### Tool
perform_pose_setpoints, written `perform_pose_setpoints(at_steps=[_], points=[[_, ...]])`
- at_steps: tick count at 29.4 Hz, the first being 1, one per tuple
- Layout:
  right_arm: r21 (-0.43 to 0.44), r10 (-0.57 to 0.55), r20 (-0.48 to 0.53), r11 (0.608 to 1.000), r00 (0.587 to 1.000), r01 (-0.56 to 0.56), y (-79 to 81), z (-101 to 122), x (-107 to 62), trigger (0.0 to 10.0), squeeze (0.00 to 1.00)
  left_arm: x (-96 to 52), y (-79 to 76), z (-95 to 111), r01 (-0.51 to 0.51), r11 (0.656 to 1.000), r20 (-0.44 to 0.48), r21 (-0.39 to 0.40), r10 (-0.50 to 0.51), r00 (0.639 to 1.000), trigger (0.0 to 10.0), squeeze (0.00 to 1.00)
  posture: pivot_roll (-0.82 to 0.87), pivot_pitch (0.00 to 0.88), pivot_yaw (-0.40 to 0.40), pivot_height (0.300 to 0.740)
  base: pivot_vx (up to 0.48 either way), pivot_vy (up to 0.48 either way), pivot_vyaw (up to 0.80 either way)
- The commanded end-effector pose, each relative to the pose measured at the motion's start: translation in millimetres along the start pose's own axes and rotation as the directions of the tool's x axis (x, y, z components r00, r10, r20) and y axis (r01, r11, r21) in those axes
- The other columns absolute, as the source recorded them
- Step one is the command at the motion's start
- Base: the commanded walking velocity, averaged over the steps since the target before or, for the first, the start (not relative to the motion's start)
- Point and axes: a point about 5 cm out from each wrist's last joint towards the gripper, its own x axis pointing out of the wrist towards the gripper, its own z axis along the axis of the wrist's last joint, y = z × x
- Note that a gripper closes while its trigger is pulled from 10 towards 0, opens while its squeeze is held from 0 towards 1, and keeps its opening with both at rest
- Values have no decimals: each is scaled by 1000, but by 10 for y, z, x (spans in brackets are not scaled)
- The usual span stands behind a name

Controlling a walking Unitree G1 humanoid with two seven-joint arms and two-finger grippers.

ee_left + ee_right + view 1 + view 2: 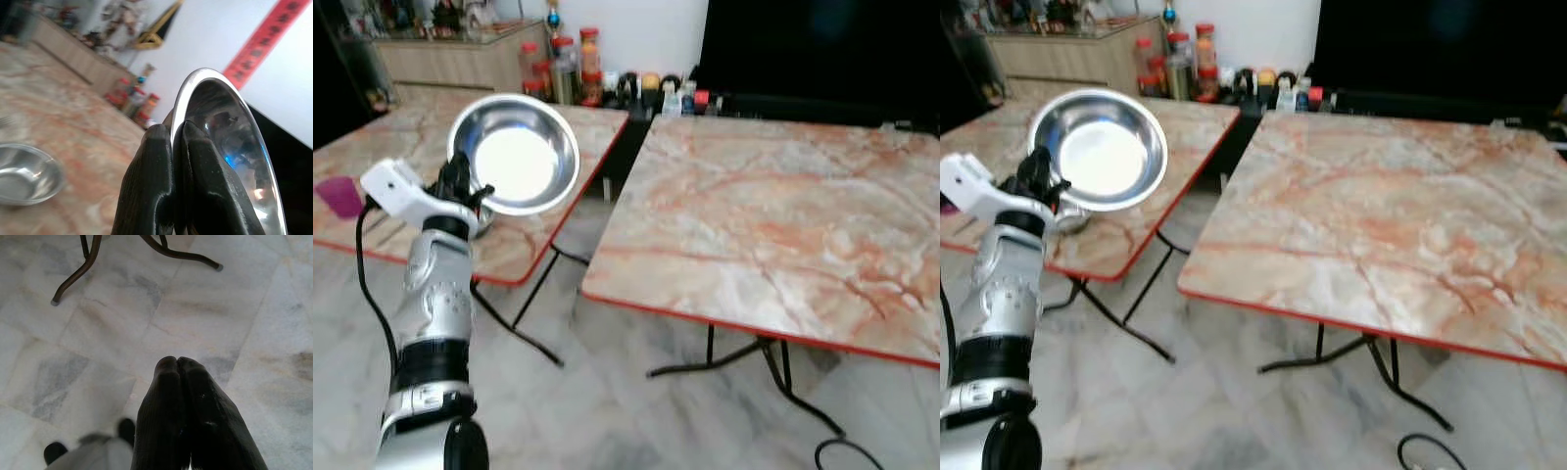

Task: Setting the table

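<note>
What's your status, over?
Left claw shut on steel bowl rim, held up over left table. Right claw shut, idle above floor. Right table unobstructed.

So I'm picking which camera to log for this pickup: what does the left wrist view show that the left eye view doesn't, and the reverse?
Left wrist view alone: the two black fingers pinching the steel bowl's rim, and a red banner on the wall.

Left eye view alone: the bare right-hand table, a purple cup, the silver left arm and the bowl's whole open face.

Both: the held bowl, the left gripper, the left-hand marble table, a second steel bowl resting on it, and jars by the wall.
</note>
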Motion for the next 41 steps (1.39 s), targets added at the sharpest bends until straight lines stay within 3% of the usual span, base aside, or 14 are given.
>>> perform_pose_setpoints(at_steps=[1,19,26,35,38,41], points=[[-3,-18,2,1000,1000,18,-70,-1,-13,10000,0,28,-98,21,33,999,11,-1,-33,999,10000,0,-43,64,-8,740,0,-349,0],[2,-27,-12,1000,1000,27,-121,-35,-32,10000,0,-13,-81,-74,25,1000,-22,-6,-26,999,10000,0,-50,85,-16,740,0,-348,0],[9,-36,-6,999,999,36,-139,-28,-34,10000,0,-18,-66,-98,22,1000,-35,-5,-22,999,10000,0,-50,90,-18,740,0,-347,-600],[5,-32,-13,999,999,32,-143,-40,-38,10000,0,-38,-69,-290,39,998,-173,40,-32,984,10000,0,-52,90,-16,740,0,0,0],[7,-31,-14,999,999,31,-137,-45,-38,10000,0,-53,-105,-306,58,998,-177,4,-56,983,10000,0,-50,90,-17,740,0,0,0],[7,-30,-17,1000,999,30,-133,-46,-36,10000,0,-58,-127,-318,83,996,-192,40,-74,979,10000,0,-48,91,-16,740,0,0,0]])
